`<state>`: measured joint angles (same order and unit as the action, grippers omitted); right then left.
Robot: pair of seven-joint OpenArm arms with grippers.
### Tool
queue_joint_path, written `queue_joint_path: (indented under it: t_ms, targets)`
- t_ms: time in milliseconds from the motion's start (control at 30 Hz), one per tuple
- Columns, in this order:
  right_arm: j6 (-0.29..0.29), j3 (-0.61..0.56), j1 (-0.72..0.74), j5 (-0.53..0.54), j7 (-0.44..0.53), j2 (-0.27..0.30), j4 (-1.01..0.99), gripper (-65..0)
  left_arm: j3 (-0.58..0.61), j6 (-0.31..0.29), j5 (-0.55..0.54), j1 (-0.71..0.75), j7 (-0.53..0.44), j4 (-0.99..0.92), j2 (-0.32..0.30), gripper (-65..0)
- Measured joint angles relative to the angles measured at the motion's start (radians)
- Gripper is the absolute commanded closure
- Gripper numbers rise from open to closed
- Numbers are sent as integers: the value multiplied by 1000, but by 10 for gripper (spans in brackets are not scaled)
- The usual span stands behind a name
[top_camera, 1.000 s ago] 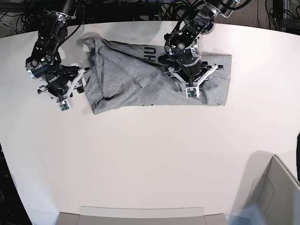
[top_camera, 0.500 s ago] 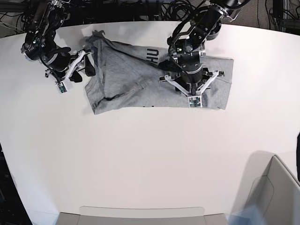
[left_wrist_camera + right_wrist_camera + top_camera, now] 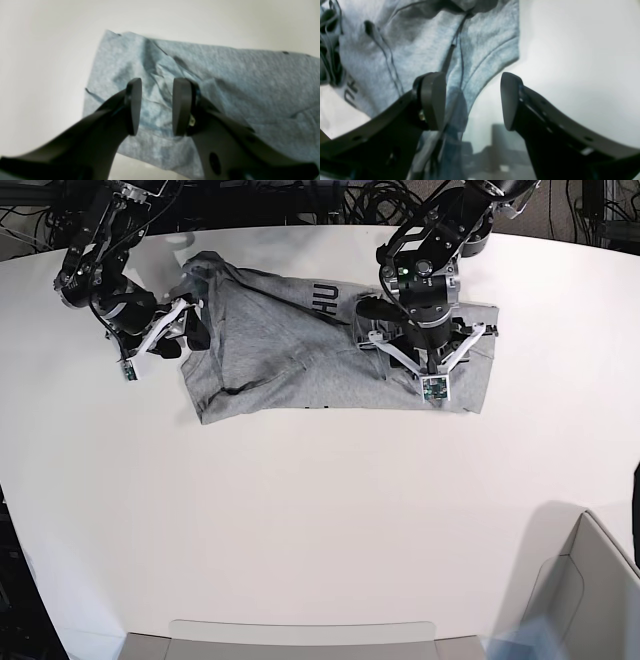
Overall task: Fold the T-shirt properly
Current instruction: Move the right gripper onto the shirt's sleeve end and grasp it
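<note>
The right claw (image 3: 163,345), partly open and empty, sits by the shirt's (image 3: 265,345) bunched end; pinching several layers there could drag the folds askew. The left claw (image 3: 435,380), partly open and empty, hangs over wrinkles a grab might deepen.

T-shirt (image 3: 270,360) heather-grey with dark block lettering; tabletop (image 3: 300,510) white; end effectors black.Left end effector (image 3: 156,106) black.

White smooth tabletop (image 3: 300,520) seen under everything. Grey angular open-topped bin (image 3: 600,590) placed at base view's lower right corner, cut off by frame. Black loose cables (image 3: 25,225) strewn beyond the tabletop's far edge, top left and right.
</note>
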<state>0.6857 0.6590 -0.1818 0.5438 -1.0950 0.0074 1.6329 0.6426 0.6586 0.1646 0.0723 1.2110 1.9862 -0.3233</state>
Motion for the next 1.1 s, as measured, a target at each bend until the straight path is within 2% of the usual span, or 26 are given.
queue_joint_path:
  t_ms: [133,300,400,533,733,933,967,1033,1100]
  targets:
    - [-1,6,33,23,18,-5,-98,-345,-2,0,0,14,3,25,-13,-219]
    - [2,1,29,179,38,-48,-187,-345,-1,0,-7,25,23,28,-12,-219]
    - [2,1,6,232,42,-85,-203,-345,-2,0,3,25,19,28,-12,-219]
    - [2,1,-7,237,45,-101,-199,-345,-2,0,-3,25,21,28,-12,-219]
    - [2,-11,18,235,48,-97,-244,-338,-2,0,-4,23,20,28,-9,-219]
    - [0,-56,60,212,81,-88,-295,-249,-2,0,-3,22,20,28,-7,-219]
    - [-14,-75,55,208,113,-85,-296,-226,-2,0,-4,22,20,28,-7,-219]
    - [-101,-132,48,205,171,-77,-292,-165,-2,0,-4,22,20,28,-7,-219]
    - [-185,-187,49,205,185,-68,-287,-94,-2,0,-4,23,21,28,-10,-219]
